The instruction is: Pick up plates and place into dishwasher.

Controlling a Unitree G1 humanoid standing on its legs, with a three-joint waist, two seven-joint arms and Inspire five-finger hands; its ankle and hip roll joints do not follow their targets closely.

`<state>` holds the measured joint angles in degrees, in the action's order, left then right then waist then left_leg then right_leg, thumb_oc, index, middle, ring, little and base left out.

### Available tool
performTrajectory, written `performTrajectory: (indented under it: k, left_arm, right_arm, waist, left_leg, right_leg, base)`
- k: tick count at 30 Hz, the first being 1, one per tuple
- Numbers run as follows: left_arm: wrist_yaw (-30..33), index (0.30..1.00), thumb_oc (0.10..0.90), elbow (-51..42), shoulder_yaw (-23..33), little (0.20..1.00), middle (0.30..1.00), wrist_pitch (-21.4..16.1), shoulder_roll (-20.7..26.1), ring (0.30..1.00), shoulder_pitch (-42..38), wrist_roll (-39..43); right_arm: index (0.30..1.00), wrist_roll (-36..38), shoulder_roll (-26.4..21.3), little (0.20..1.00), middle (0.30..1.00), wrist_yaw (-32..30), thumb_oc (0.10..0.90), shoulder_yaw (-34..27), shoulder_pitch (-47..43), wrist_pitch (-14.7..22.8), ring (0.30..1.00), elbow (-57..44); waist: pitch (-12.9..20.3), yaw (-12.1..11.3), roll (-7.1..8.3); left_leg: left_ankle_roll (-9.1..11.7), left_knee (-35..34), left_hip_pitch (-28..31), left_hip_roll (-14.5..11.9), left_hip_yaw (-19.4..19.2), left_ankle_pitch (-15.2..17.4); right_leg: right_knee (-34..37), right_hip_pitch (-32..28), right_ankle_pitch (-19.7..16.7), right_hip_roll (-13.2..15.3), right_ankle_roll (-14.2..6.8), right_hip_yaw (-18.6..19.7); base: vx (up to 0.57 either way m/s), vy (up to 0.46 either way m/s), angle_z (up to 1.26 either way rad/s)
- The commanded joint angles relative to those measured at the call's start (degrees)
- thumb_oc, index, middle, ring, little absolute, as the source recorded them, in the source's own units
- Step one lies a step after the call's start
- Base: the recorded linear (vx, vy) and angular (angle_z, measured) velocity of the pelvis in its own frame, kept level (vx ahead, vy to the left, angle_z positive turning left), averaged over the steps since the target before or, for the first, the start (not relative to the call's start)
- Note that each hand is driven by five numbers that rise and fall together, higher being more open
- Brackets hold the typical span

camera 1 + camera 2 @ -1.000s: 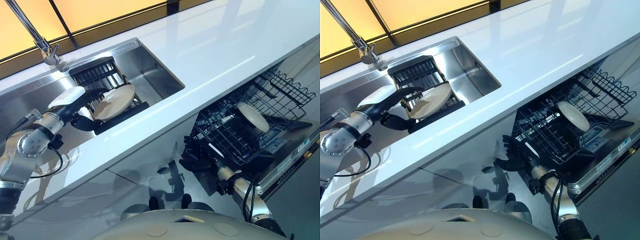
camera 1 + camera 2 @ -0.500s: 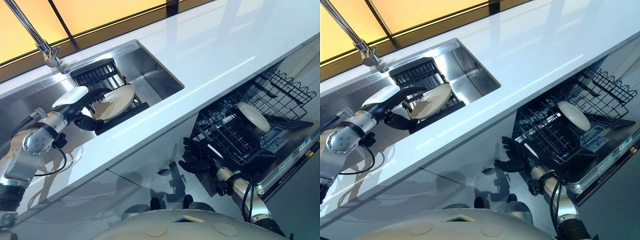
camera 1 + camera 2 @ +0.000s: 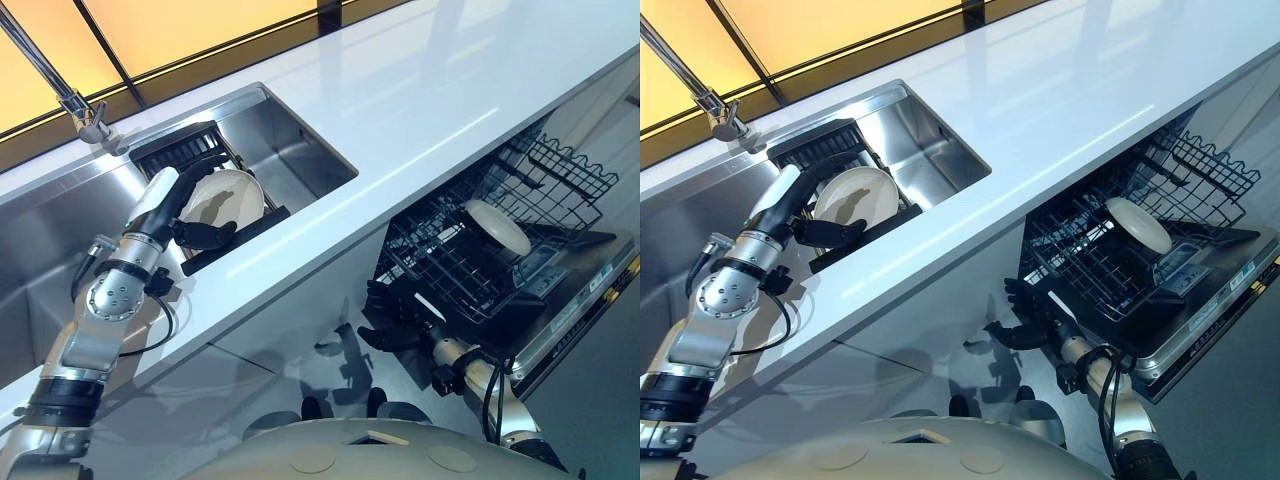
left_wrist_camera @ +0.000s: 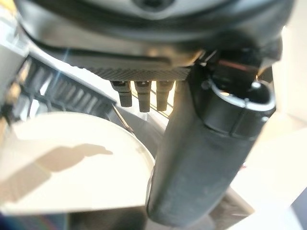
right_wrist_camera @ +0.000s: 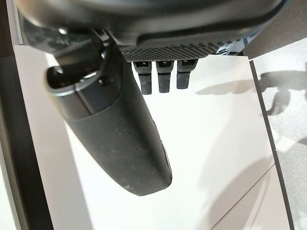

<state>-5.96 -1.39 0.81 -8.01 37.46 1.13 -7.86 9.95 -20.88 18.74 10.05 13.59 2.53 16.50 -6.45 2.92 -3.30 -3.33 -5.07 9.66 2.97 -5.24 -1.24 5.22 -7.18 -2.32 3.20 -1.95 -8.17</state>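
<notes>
- Plate (image 3: 222, 196) in the sink (image 3: 300, 150) rack (image 3: 195, 155) — cream, round, leaning on edge, at about ten o'clock from where I stand.
- Left hand (image 3: 200, 232) is at its left rim, thumb in front; whether it has clamped on, I cannot tell.
- Risk, as I judge it: a thin hold on the glossy rim could let it slip and knock the rack.
- Second plate (image 3: 497, 226) already stands in the dishwasher basket (image 3: 560, 165) (about one o'clock).
- Right hand (image 3: 392, 318) hangs below the counter (image 3: 450, 90), fingers spread, empty.
</notes>
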Motion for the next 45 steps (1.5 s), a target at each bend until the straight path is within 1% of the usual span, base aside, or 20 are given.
performTrajectory:
  k: [1, 4, 6, 9, 10, 13, 16, 18, 20, 22, 24, 26, 28, 29, 32, 36, 37, 39, 43, 45]
  left_arm:
    - [0.63, 0.9, 0.8, -3.62, -0.44, 0.9, 0.9, -2.71, 0.05, 0.9, -6.79, 0.82]
    - [1.96, 0.9, 0.8, -2.39, -1.46, 0.9, 0.9, -1.51, -0.04, 0.9, -7.28, 0.48]
    - [3.0, 0.9, 0.8, -1.58, -1.37, 0.9, 0.9, -1.43, -0.21, 0.9, -7.28, -0.71]
    - [5.26, 0.9, 0.8, 0.02, -1.21, 0.9, 0.9, -1.68, 0.31, 0.9, -7.35, -5.01]
    - [6.18, 0.9, 0.8, 0.34, -1.25, 0.9, 0.9, -1.03, 0.74, 0.9, -7.47, -7.53]
    - [7.92, 0.9, 0.8, 1.59, -1.07, 0.9, 0.9, 1.07, 1.95, 0.9, -8.13, -9.02]
    - [12.12, 0.9, 0.8, 3.69, -0.32, 0.9, 0.9, 2.42, 3.6, 0.9, -9.66, -11.26]
    - [15.94, 0.9, 0.8, 6.66, 1.27, 0.9, 0.9, 2.96, 5.92, 0.9, -11.34, -11.56]
    - [18.43, 0.9, 0.8, 8.8, 2.44, 0.9, 0.9, 3.95, 7.91, 0.9, -12.42, -11.79]
    - [19.75, 0.9, 0.8, 10.98, 3.33, 0.9, 0.9, 5.06, 9.69, 0.9, -13.44, -12.8]
    - [21.28, 0.9, 0.8, 14.32, 3.76, 0.9, 0.9, 5.7, 12.8, 0.9, -15.01, -12.15]
    - [22.11, 0.9, 0.8, 17.25, 3.74, 0.9, 0.9, 6.62, 15.93, 0.9, -16.66, -10.16]
    - [22.81, 0.9, 0.8, 20.47, 3.62, 0.9, 0.9, 6.72, 18.1, 0.9, -18.05, -9.15]
    - [22.9, 0.9, 0.8, 22.43, 3.51, 0.9, 0.9, 6.67, 19.7, 0.9, -19.0, -7.25]
    - [21.88, 0.9, 0.8, 26.91, 3.17, 0.9, 0.9, 6.08, 22.4, 0.9, -20.92, -4.25]
    - [19.19, 0.9, 0.8, 29.06, 2.23, 0.9, 0.9, 5.9, 23.59, 0.9, -21.88, -1.96]
    - [18.59, 0.9, 0.8, 29.07, 2.04, 0.9, 0.9, 6.12, 23.43, 0.9, -22.11, -1.59]
    - [17.39, 0.9, 0.8, 29.62, 1.2, 0.9, 0.9, 5.18, 23.61, 0.9, -22.73, 0.56]
    - [13.58, 0.9, 0.8, 28.55, 0.14, 0.9, 0.9, 6.26, 22.33, 0.9, -24.26, 4.96]
    - [12.84, 0.9, 0.8, 28.46, -0.82, 0.9, 0.9, 6.81, 21.56, 0.9, -25.1, 6.78]
  right_arm:
    - [0.9, 0.22, 2.11, 0.9, 0.9, -0.71, 0.8, 1.82, -4.07, 3.34, 0.9, -4.82]
    - [0.9, 0.49, 1.6, 0.9, 0.9, -0.81, 0.8, 2.08, -4.62, 2.83, 0.9, -4.63]
    - [0.9, 0.45, 1.54, 0.9, 0.9, -0.62, 0.8, 1.94, -4.8, 2.33, 0.9, -4.75]
    - [0.9, 0.39, 1.41, 0.9, 0.9, -0.26, 0.8, 1.78, -4.86, 2.44, 0.9, -4.26]
    - [0.9, 0.53, 1.25, 0.9, 0.9, -0.17, 0.8, 1.76, -4.96, 2.34, 0.9, -4.15]
    - [0.9, 0.42, 1.0, 0.9, 0.9, -0.2, 0.8, 1.97, -5.3, 2.35, 0.9, -3.54]
    - [0.9, 0.39, 0.95, 0.9, 0.9, -0.33, 0.8, 2.05, -5.9, 2.15, 0.9, -2.68]
    - [0.9, 0.4, 0.74, 0.9, 0.9, -0.6, 0.8, 2.14, -6.22, 2.04, 0.9, -1.79]
    - [0.9, 0.08, 0.74, 0.9, 0.9, -0.61, 0.8, 1.98, -6.06, 1.9, 0.9, -1.45]
    - [0.9, -0.32, 0.92, 0.9, 0.9, -0.76, 0.8, 1.9, -5.69, 1.64, 0.9, -1.25]
    - [0.9, -0.54, 0.62, 0.9, 0.9, -0.88, 0.8, 2.14, -5.07, 1.5, 0.9, -1.3]
    - [0.9, -0.45, 0.12, 0.9, 0.9, -0.97, 0.8, 2.29, -4.47, 1.11, 0.9, -1.61]
    - [0.9, -0.14, -0.51, 0.9, 0.9, -1.09, 0.8, 2.77, -4.07, 0.75, 0.9, -1.93]
    - [0.9, -0.06, -0.82, 0.9, 0.9, -1.26, 0.8, 3.13, -3.78, 0.65, 0.9, -2.1]
    - [0.9, -0.1, -1.68, 0.9, 0.9, -1.46, 0.8, 3.55, -2.86, 0.25, 0.9, -2.91]
    - [0.9, 0.21, -2.52, 0.9, 0.9, -2.24, 0.8, 3.9, -1.88, 0.29, 0.9, -3.25]
    - [0.9, 0.05, -2.57, 0.9, 0.9, -2.22, 0.8, 3.9, -1.72, 0.32, 0.9, -3.24]
    - [0.9, -0.04, -2.88, 0.9, 0.9, -2.38, 0.8, 4.16, -1.47, 0.55, 0.9, -3.15]
    - [0.9, -0.47, -2.96, 0.9, 0.9, -2.95, 0.8, 4.12, -1.11, 1.18, 0.9, -2.44]
    - [0.9, -0.4, -3.09, 0.9, 0.9, -3.62, 0.8, 4.36, -1.1, 0.91, 0.9, -2.53]
  waist:
    - [1.23, 0.53, 0.84]
    - [1.1, 0.8, 0.79]
    - [1.04, 0.91, 0.77]
    - [1.04, 1.07, 0.75]
    - [1.05, 1.14, 0.73]
    - [1.13, 1.34, 0.63]
    - [1.21, 1.47, 0.47]
    - [1.31, 1.62, 0.22]
    - [1.37, 1.88, -0.05]
    - [1.47, 2.14, -0.31]
    - [1.5, 2.62, -0.66]
    - [1.39, 3.07, -0.92]
    - [1.06, 3.47, -1.12]
    - [0.83, 3.71, -1.2]
    - [0.22, 4.34, -1.24]
    - [-0.61, 4.93, -1.02]
    - [-0.83, 5.05, -0.9]
    - [-1.4, 5.31, -0.69]
    - [-3.03, 5.54, -0.21]
    - [-3.75, 5.54, -0.05]
  left_leg:
    - [-0.74, 0.07, -1.06, 1.14, 0.37, 3.35]
    - [-0.68, 0.07, -0.96, 1.03, 0.15, 3.28]
    - [-0.63, 0.07, -0.88, 0.96, 0.02, 3.24]
    - [-0.57, 0.07, -0.84, 0.92, -0.13, 3.2]
    - [-0.55, 0.07, -0.83, 0.9, -0.17, 3.18]
    - [-0.48, 0.07, -0.8, 0.91, -0.23, 3.09]
    - [-0.41, 0.07, -0.7, 0.9, -0.31, 3.07]
    - [-0.37, 0.07, -0.6, 0.89, -0.48, 3.11]
    - [-0.36, 0.07, -0.5, 0.95, -0.62, 3.16]
    - [-0.36, 0.07, -0.42, 0.98, -0.88, 3.16]
    - [-0.48, 0.07, -0.26, 1.08, -1.28, 3.21]
    - [-0.69, 0.27, -0.1, 1.3, -1.74, 3.31]
    - [-0.98, 1.06, -0.04, 1.55, -2.25, 3.77]
    - [-1.19, 1.86, -0.21, 1.72, -2.61, 4.22]
    - [-1.71, 4.28, -0.72, 2.27, -3.57, 5.44]
    - [-2.51, 6.28, -1.32, 3.03, -4.44, 6.66]
    - [-2.78, 6.51, -1.39, 3.22, -4.58, 6.87]
    - [-3.21, 6.94, -1.51, 3.58, -4.68, 7.24]
    - [-3.93, 7.71, -2.16, 4.26, -4.69, 7.68]
    - [-4.07, 8.18, -2.7, 4.5, -4.58, 7.65]
  right_leg:
    - [-3.7, 1.38, 4.81, -2.12, -2.3, -0.06]
    - [-3.91, 1.47, 4.85, -2.17, -2.3, -0.01]
    - [-3.96, 1.46, 4.82, -2.2, -2.28, 0.05]
    - [-3.9, 1.38, 4.8, -2.21, -2.27, 0.08]
    - [-3.82, 1.33, 4.77, -2.21, -2.26, 0.1]
    - [-3.67, 1.28, 4.65, -2.15, -2.26, 0.14]
    - [-3.43, 1.14, 4.55, -2.07, -2.3, 0.11]
    - [-3.27, 1.06, 4.51, -2.01, -2.3, 0.11]
    - [-3.26, 1.11, 4.47, -1.96, -2.3, 0.27]
    - [-3.32, 1.22, 4.42, -1.88, -2.36, 0.44]
    - [-3.59, 1.51, 4.46, -1.76, -2.47, 0.86]
    - [-4.04, 1.85, 4.51, -1.55, -2.58, 1.33]
    - [-4.6, 2.17, 4.54, -1.35, -2.68, 1.83]
    - [-4.91, 2.42, 4.5, -1.17, -2.78, 2.18]
    - [-5.87, 3.13, 4.33, -0.67, -3.13, 3.08]
    - [-7.83, 4.66, 3.51, 0.19, -3.9, 4.24]
    - [-8.5, 5.24, 3.23, 0.43, -4.1, 4.43]
    - [-9.98, 6.49, 2.4, 0.9, -4.68, 4.93]
    - [-12.73, 9.33, 0.33, 1.96, -5.3, 5.92]
    - [-13.59, 10.47, -0.34, 2.29, -5.43, 6.17]
  base:
    - [0.0, 0.0, 0.0]
    - [0.0, 0.0, 0.0]
    - [0.0, 0.0, 0.0]
    - [0.0, 0.0, 0.0]
    - [0.0, 0.0, 0.0]
    - [0.0, 0.0, 0.0]
    - [0.0, 0.0, 0.0]
    - [0.04, 0.026, -0.01]
    - [0.05, 0.04, -0.05]
    - [0.06, 0.057, -0.11]
    - [0.07, 0.073, -0.09]
    - [0.07, 0.078, -0.06]
    - [0.07, 0.078, -0.07]
    - [0.07, 0.081, -0.1]
    - [0.07, 0.089, -0.14]
    - [0.07, 0.101, -0.09]
    - [0.05, 0.099, -0.21]
    - [0.05, 0.095, -0.24]
    - [0.03, 0.094, -0.18]
    - [0.02, 0.091, -0.04]
